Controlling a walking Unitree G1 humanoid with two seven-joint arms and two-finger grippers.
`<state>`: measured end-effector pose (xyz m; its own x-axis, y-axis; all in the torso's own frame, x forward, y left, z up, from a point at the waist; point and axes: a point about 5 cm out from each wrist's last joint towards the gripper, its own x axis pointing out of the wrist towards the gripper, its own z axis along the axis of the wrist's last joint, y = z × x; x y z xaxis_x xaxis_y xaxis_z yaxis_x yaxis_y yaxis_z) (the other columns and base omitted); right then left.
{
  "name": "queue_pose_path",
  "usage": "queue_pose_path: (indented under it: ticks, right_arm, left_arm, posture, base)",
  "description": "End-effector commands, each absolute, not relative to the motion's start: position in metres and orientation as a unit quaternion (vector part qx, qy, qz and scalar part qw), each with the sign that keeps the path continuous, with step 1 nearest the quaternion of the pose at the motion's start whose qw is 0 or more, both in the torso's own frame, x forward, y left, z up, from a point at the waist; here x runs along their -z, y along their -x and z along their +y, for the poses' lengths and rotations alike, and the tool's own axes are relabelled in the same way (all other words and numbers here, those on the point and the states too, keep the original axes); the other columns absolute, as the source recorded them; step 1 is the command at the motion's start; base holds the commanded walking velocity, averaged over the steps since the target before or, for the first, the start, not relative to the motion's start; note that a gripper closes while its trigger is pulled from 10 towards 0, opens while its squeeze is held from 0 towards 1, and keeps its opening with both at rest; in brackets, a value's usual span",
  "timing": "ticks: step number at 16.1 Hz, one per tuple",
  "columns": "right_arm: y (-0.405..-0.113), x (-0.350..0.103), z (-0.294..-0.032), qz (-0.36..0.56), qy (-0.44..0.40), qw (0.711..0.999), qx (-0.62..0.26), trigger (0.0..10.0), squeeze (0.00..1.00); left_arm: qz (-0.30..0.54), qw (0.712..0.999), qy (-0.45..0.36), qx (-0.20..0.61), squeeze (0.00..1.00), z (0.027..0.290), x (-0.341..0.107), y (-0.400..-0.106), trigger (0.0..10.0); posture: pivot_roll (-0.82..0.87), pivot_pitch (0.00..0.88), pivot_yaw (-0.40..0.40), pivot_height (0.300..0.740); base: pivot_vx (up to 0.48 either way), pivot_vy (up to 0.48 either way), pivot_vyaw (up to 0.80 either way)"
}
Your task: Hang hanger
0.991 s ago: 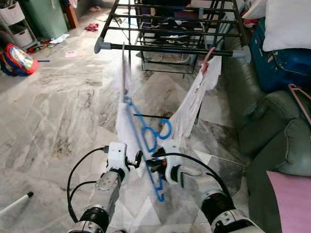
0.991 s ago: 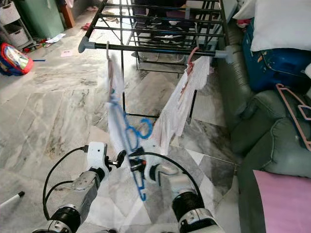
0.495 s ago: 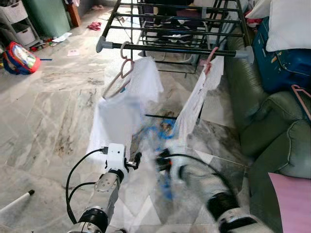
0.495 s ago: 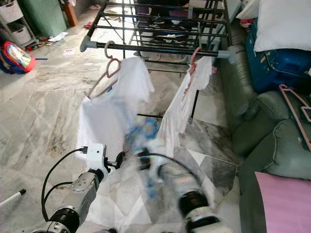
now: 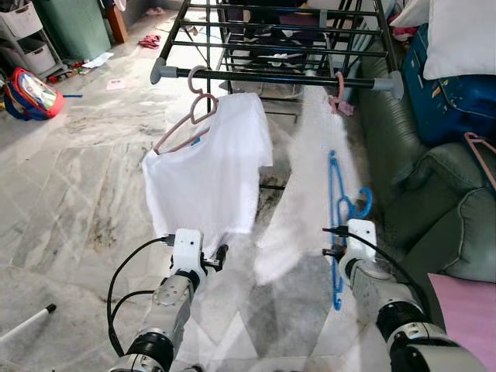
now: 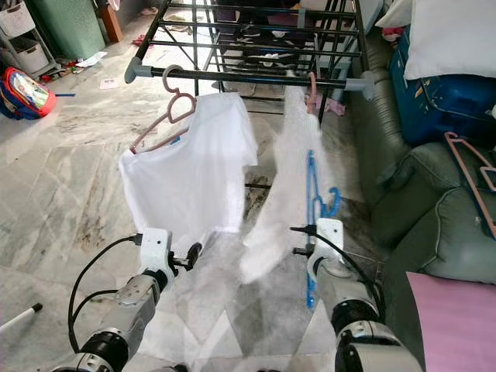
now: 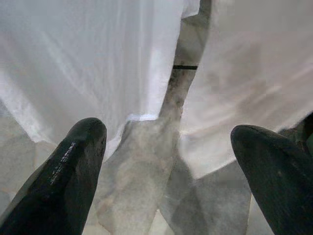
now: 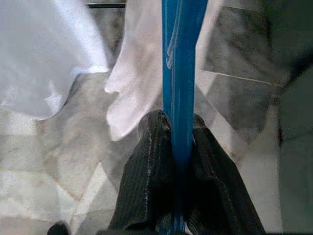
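My right gripper (image 5: 335, 249) is shut on a blue plastic hanger (image 5: 338, 208), which it holds upright at the lower right, near the green sofa; in the right wrist view the fingers (image 8: 151, 147) pinch the blue hanger (image 8: 178, 68). My left gripper (image 5: 218, 256) is open and holds nothing, just below the hem of a white T-shirt (image 5: 209, 174). That shirt hangs on a pink hanger (image 5: 194, 112) from the drying rack's front rail (image 5: 271, 77). A second white garment (image 5: 302, 186), blurred, hangs from the rail's right end.
A green sofa (image 5: 442, 209) with a pink hanger (image 5: 482, 159) and a blue bag (image 5: 453, 101) bounds the right side. A red backpack (image 5: 31, 93) and a marker (image 5: 27, 322) lie on the marble floor to the left.
My right gripper has carried the blue hanger from the middle out to the right. The left white T-shirt has swung from edge-on to face me, and the right garment is swinging.
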<state>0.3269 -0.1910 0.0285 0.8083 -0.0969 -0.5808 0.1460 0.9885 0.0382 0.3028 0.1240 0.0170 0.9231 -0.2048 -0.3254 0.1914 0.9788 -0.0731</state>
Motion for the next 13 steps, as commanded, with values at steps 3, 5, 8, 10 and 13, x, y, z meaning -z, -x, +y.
queue_pose_path:
  ticks: [3, 5, 8, 10, 13]
  right_arm:
    - [-0.336, -0.040, -0.193, 0.276, -0.062, 0.957, 0.069, 10.0, 0.00]
    - [-0.343, -0.049, -0.176, 0.256, -0.051, 0.965, 0.008, 10.0, 0.00]
    - [-0.351, -0.060, -0.164, 0.236, -0.033, 0.971, -0.038, 10.0, 0.00]
    - [-0.358, -0.069, -0.160, 0.222, -0.015, 0.972, -0.072, 10.0, 0.00]
    - [-0.368, -0.087, -0.160, 0.202, -0.002, 0.974, -0.099, 10.0, 0.00]
  left_arm:
    - [0.180, 0.978, 0.010, 0.104, 0.00, 0.126, -0.015, -0.302, 10.0]
    - [0.180, 0.978, 0.006, 0.102, 0.00, 0.127, -0.015, -0.303, 10.0]
    - [0.180, 0.979, 0.002, 0.095, 0.00, 0.129, -0.015, -0.303, 10.0]
    - [0.170, 0.981, 0.012, 0.091, 0.00, 0.130, -0.017, -0.304, 10.0]
    - [0.161, 0.983, 0.039, 0.084, 0.00, 0.133, -0.021, -0.306, 10.0]
  posture:
    - [0.07, 0.141, 0.006, 0.740]
    - [0.07, 0.140, 0.005, 0.740]
    - [0.08, 0.136, 0.004, 0.740]
    - [0.08, 0.135, 0.005, 0.740]
    - [0.08, 0.136, 0.000, 0.740]
  base:
    - [0.000, 0.000, 0.00]
    - [0.000, 0.000, 0.00]
    - [0.000, 0.000, 0.00]
    - [0.000, 0.000, 0.00]
    - [0.000, 0.000, 0.00]
